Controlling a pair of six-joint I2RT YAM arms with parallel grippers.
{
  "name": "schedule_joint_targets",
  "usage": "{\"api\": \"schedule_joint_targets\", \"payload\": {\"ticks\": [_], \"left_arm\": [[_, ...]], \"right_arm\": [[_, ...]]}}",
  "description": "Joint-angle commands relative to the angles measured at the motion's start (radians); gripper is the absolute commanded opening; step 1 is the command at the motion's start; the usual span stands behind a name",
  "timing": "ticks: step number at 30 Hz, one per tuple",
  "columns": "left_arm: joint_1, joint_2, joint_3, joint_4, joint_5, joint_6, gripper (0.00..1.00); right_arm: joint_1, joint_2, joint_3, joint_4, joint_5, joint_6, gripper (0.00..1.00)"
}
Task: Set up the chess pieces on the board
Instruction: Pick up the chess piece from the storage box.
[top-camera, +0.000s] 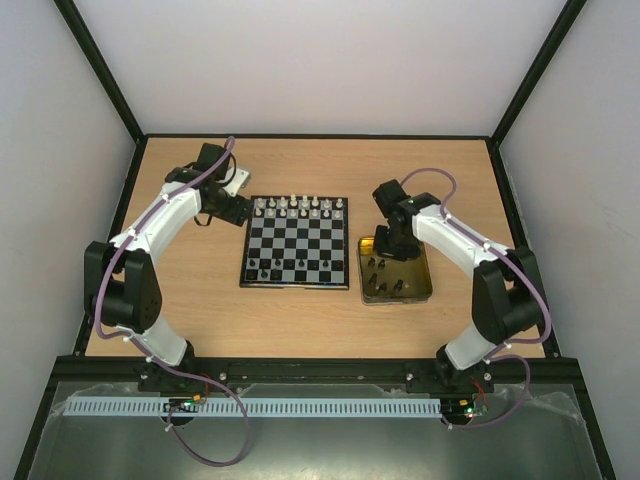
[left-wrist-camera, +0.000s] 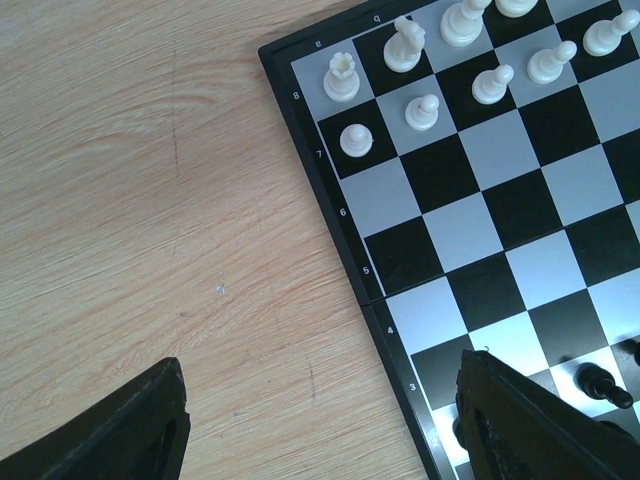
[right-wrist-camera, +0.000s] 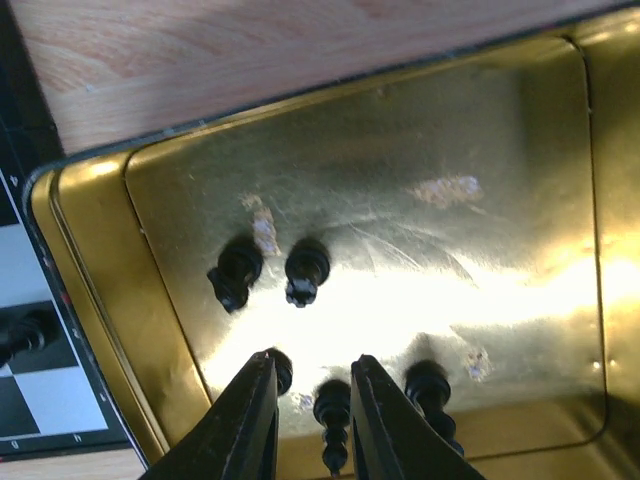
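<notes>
The board (top-camera: 296, 243) lies mid-table, with white chessmen (top-camera: 300, 207) along its far rows and a few black chessmen (top-camera: 268, 267) on its near rows. My left gripper (top-camera: 237, 207) hovers at the board's far left corner. In the left wrist view it (left-wrist-camera: 320, 420) is open wide and empty, straddling the board's rim (left-wrist-camera: 340, 230), with white chessmen (left-wrist-camera: 420, 75) beyond it. My right gripper (top-camera: 384, 243) is above the yellow tin (top-camera: 420, 285). In the right wrist view its jaws (right-wrist-camera: 312, 358) are slightly open above a black chessman (right-wrist-camera: 333, 405), with nothing between them.
Several more black chessmen stand in the tin: two ahead of the fingers (right-wrist-camera: 306, 270), one right (right-wrist-camera: 430, 385), one partly hidden behind the left finger (right-wrist-camera: 284, 370). The tin's wall (right-wrist-camera: 95, 250) lies right beside the board's right edge. Bare wooden table (left-wrist-camera: 150, 200) lies left of the board.
</notes>
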Motion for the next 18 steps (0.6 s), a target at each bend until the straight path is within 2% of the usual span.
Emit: {"api": "schedule_joint_targets", "payload": {"ticks": [1, 7, 18], "left_arm": [[-0.005, -0.002, 0.009, -0.007, -0.011, -0.004, 0.74], [-0.005, -0.018, -0.006, -0.003, -0.022, -0.001, 0.74], [-0.005, -0.035, -0.03, 0.002, -0.028, 0.0, 0.74]], "right_arm": [[0.007, 0.055, 0.075, -0.011, 0.005, -0.038, 0.21], [0.019, 0.1, 0.107, -0.025, 0.037, -0.066, 0.21], [0.017, 0.116, 0.04, 0.028, 0.014, -0.05, 0.21]]}}
